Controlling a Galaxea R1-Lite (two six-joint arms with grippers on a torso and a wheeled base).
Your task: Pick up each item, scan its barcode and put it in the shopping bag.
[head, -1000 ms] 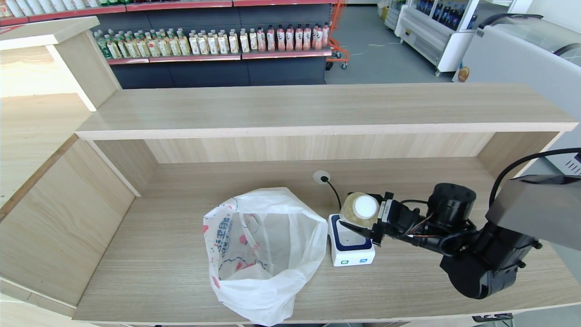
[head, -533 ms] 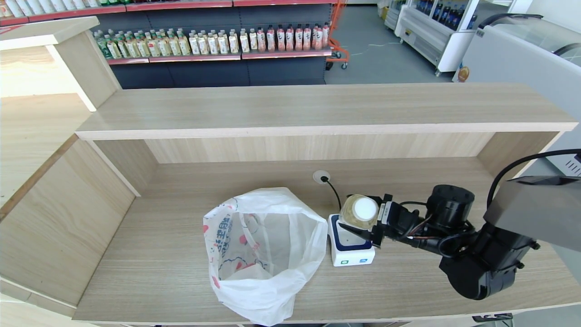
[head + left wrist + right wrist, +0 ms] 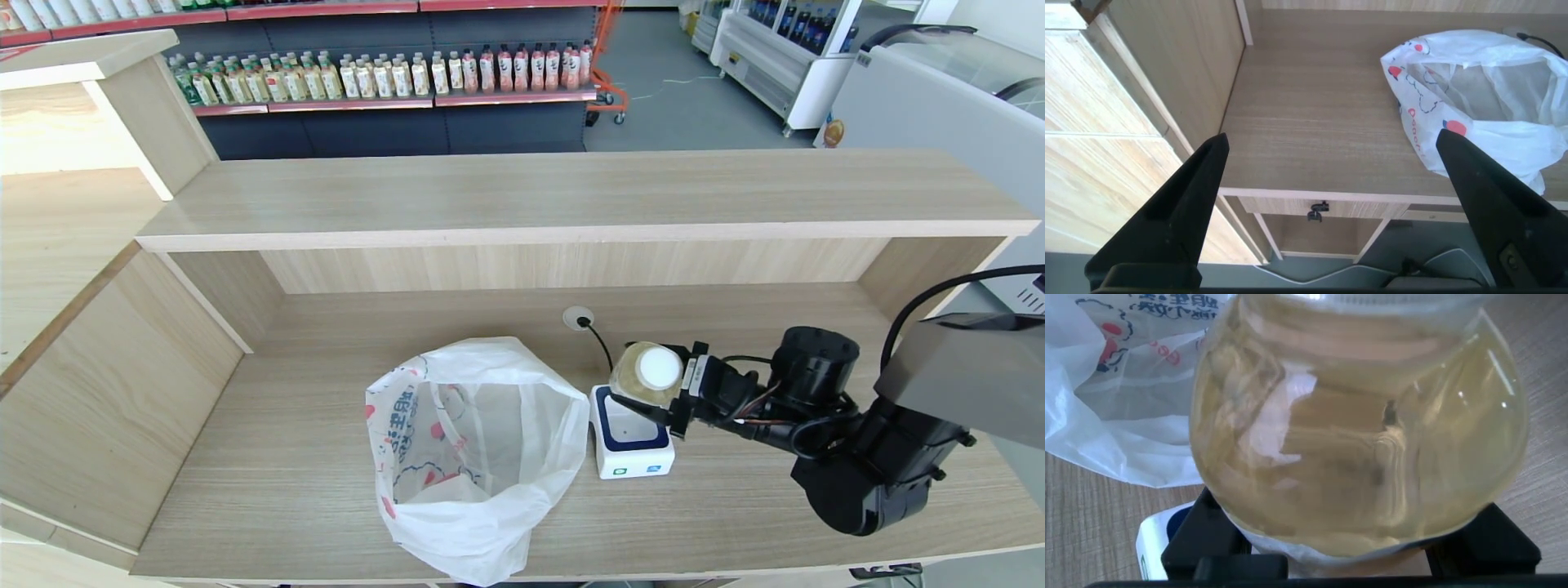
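A clear bottle (image 3: 647, 375) of pale yellow drink with a white cap is held upright in my right gripper (image 3: 653, 390), just above the back edge of the white and blue barcode scanner (image 3: 630, 438). The right wrist view has the bottle (image 3: 1360, 425) close up, its black fingers (image 3: 1212, 531) clamped low on its sides, with the scanner (image 3: 1155, 539) and the bag (image 3: 1127, 400) beneath. The white plastic shopping bag (image 3: 469, 441) stands open left of the scanner. My left gripper (image 3: 1331, 212) hangs open off the counter's near edge, with the bag (image 3: 1478, 90) ahead of it.
The scanner's black cable (image 3: 600, 343) runs back to a round grommet (image 3: 578, 317). Wooden walls (image 3: 122, 392) enclose the counter on the left, back and right, under a raised shelf (image 3: 571, 196). Bare counter lies left of the bag (image 3: 286, 457).
The right gripper with the bottle has stayed almost in place over the scanner. Bag, scanner and left arm have not moved.
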